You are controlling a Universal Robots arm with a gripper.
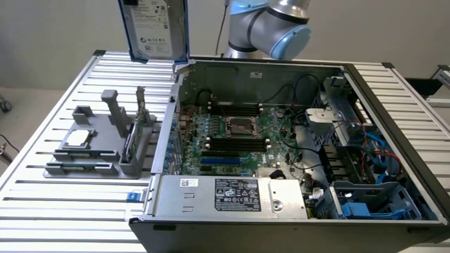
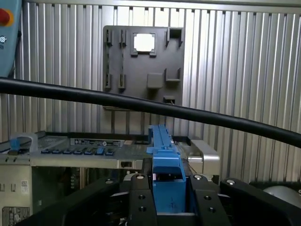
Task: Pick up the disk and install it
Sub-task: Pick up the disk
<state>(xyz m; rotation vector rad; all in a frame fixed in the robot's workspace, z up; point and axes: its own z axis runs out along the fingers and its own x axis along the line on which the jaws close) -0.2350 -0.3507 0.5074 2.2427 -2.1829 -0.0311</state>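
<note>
The disk [image 1: 151,26] hangs upright, well above the slatted table, over the far left corner of the open computer case [image 1: 393,95]. Its white printed label faces the exterior camera and a blue rail runs down its edge. In the wrist view my gripper [image 2: 169,190] is shut on the disk [image 2: 164,146], seen edge-on as a blue rail between the two black fingers [image 2: 140,197]. Far below it lie the case edge and the grey holder.
A grey holder [image 1: 105,142] on the exterior view's left carries a square processor chip [image 1: 77,138] and an upright expansion card [image 1: 140,129]. Inside the case are the motherboard [image 1: 239,137], a power supply [image 1: 232,195] and a blue drive bay [image 1: 365,203]. A black cable [image 2: 141,104] crosses the wrist view.
</note>
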